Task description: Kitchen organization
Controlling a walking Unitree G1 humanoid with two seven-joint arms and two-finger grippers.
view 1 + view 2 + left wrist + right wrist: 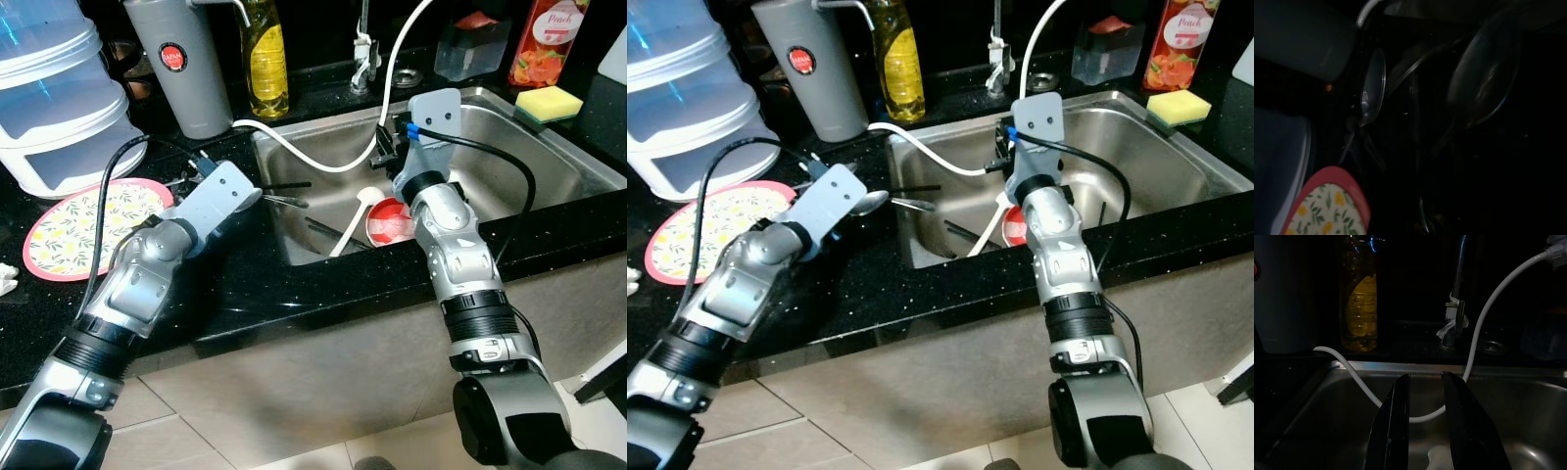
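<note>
At the far left of the head views the stacked clear containers (pixel 54 98) are cut off by the frame edge, and below them a pink flowered plate (pixel 83 227) lies flat on the black worktop (pixel 245 284). The left hand (pixel 828 181) sits just right of that plate at the sink's left rim, mostly hidden behind its own grey wrist block, so I cannot tell whether its fingers are apart or closed; a metal spoon (pixel 872 201) pokes out from under the block toward the sink (pixel 549 166). The left wrist view is very dark, with only two spoon bowls and the plate's edge readable. Behind stand a grey jug (pixel 186 64) and a yellow oil bottle (pixel 265 59). A white hose (pixel 313 157) sags across the basin. The right hand (pixel 1425 401) hovers over the sink's middle, its two fingers parted and empty. Below it lie a white spoon (pixel 353 220), a red bowl (pixel 389 223) partly hidden by the arm, and dark chopsticks (pixel 333 235). A yellow sponge (pixel 549 102) rests at the upper right.
</note>
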